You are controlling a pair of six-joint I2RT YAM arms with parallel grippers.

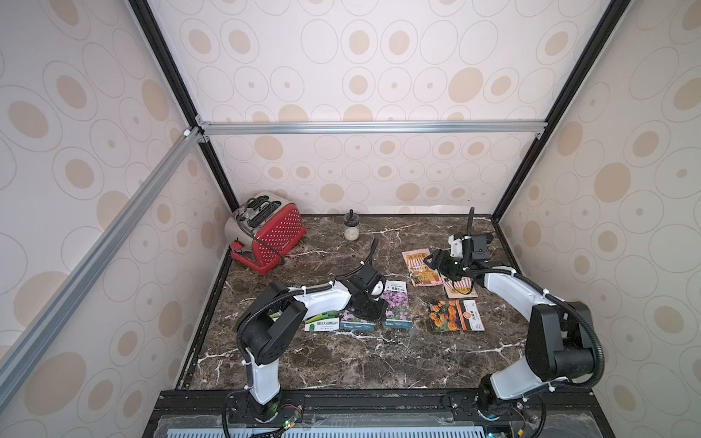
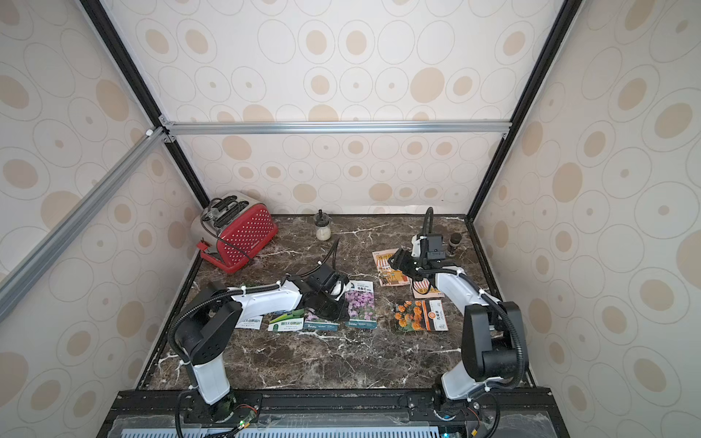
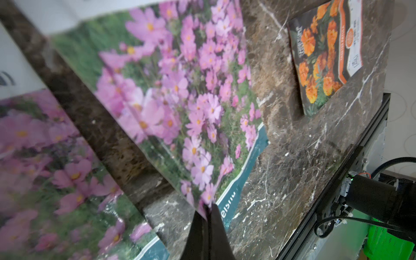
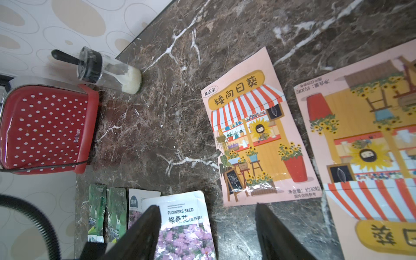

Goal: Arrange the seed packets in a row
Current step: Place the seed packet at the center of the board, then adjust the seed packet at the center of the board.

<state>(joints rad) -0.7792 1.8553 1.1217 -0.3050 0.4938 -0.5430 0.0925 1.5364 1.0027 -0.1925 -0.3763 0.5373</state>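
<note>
surface: dark marble table (image 1: 341,364) | on it: seed packets (image 1: 455,314), red toaster (image 1: 271,237), glass jar (image 1: 351,227)

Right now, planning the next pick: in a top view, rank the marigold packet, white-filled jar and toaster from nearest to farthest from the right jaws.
1. Marigold packet, nearer the front.
2. White-filled jar, at the back.
3. Toaster, back left corner.

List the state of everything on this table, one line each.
Left gripper: jaws shut on glossy purple-flower seed packet.
Right gripper: jaws open, empty.
Second purple-flower packet: flat.
Orange marigold packet: flat.
Two peach shop-front packets: flat.
Green gourd packets: flat, partly under left arm.
Red polka-dot toaster: cord draped over.
Small glass jar: upright, lidded.
</note>
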